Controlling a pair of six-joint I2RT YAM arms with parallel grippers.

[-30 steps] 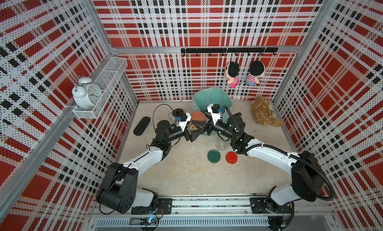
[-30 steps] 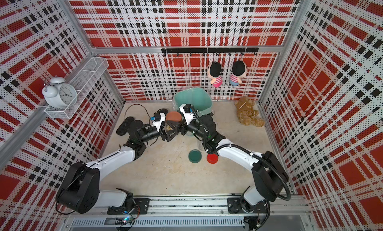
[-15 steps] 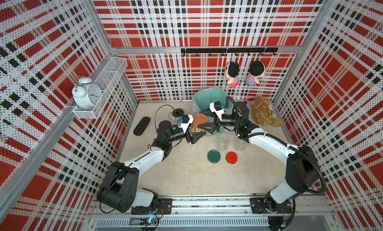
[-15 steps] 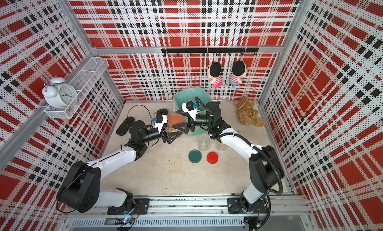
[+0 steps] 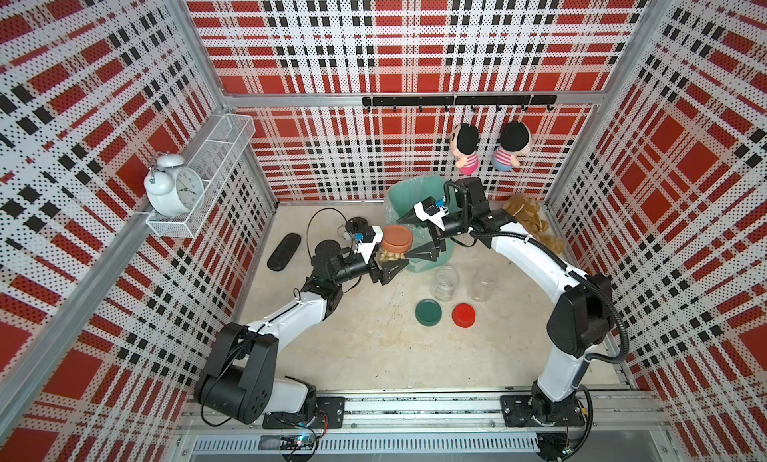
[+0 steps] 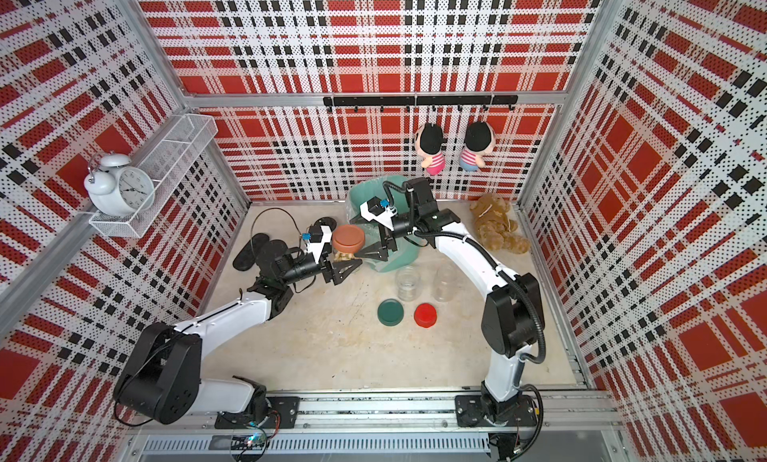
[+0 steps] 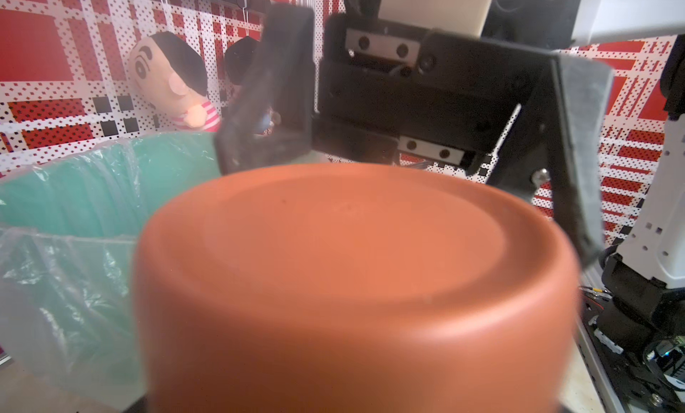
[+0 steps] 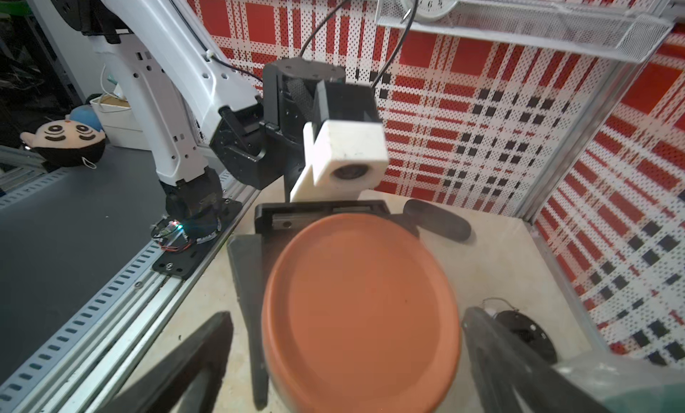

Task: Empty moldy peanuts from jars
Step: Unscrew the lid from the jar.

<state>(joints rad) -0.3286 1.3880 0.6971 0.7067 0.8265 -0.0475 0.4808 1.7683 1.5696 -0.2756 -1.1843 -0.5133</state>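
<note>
**The only full jar is held beside the bin, with its lid free for the second gripper**

In the middle of both top views, the left gripper [image 5: 390, 261] pinches the glass body of the jar [image 5: 392, 252], which leaves the brown lid [image 7: 356, 266] free. The peanuts [image 6: 343, 256] are inside, under the lid. The right gripper [image 5: 401, 238] faces it with jaws spread wide on either side of the lid, seemingly not touching, probably to unscrew it. The bin [image 5: 415, 198] is just to the right, likely for a short pour. Two empty jars [image 5: 446, 282] stand lower right, with the green lid [image 5: 429, 312] and red lid [image 5: 463, 314] below them.
</note>
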